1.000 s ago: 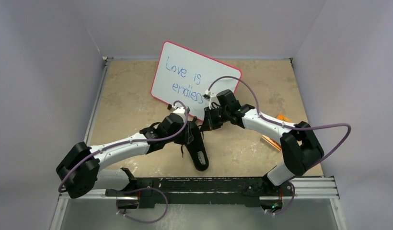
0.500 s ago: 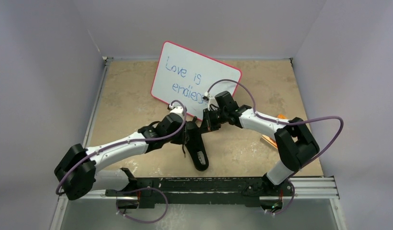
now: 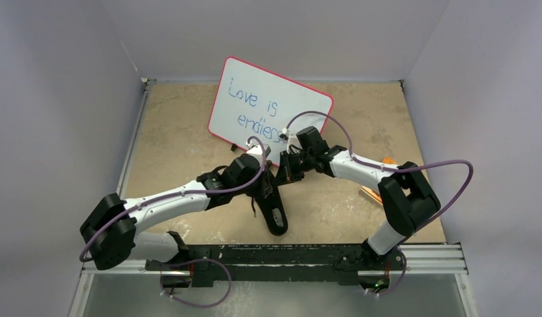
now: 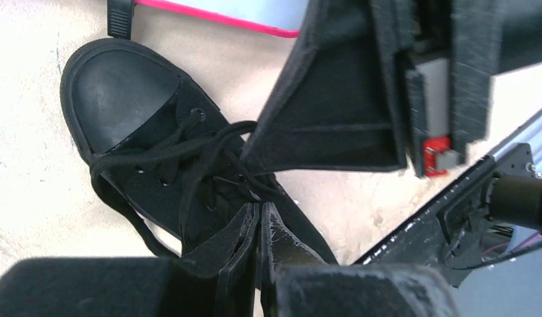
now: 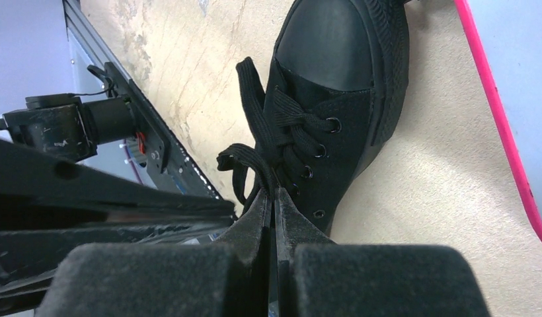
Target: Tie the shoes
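The shoe point(image 3: 275, 218), a small black sneaker, lies mid-table with its toe toward the whiteboard point(image 3: 268, 109) and its heel opening toward me. Both grippers meet over its laced front. In the left wrist view the toe cap point(image 4: 116, 86) is at upper left. Crossed laces point(image 4: 189, 148) run down into my left gripper point(image 4: 260, 209), which is shut with a lace strand at its tips. My left gripper point(image 3: 264, 186) sits just left of my right gripper point(image 3: 282, 176). In the right wrist view my right gripper point(image 5: 275, 193) is shut on a lace loop point(image 5: 245, 165) pulled off the shoe point(image 5: 334, 99).
The pink-edged whiteboard point(image 5: 503, 132) with blue writing lies just beyond the toe. An orange object point(image 3: 381, 178) is partly hidden under the right arm. A black mounting rail point(image 3: 308, 254) runs along the near table edge. Grey walls close in the sides and back.
My left gripper has closed over the laces and its wrist has shifted slightly toward the whiteboard. The right arm drew a little left early on and stays shut on its lace.
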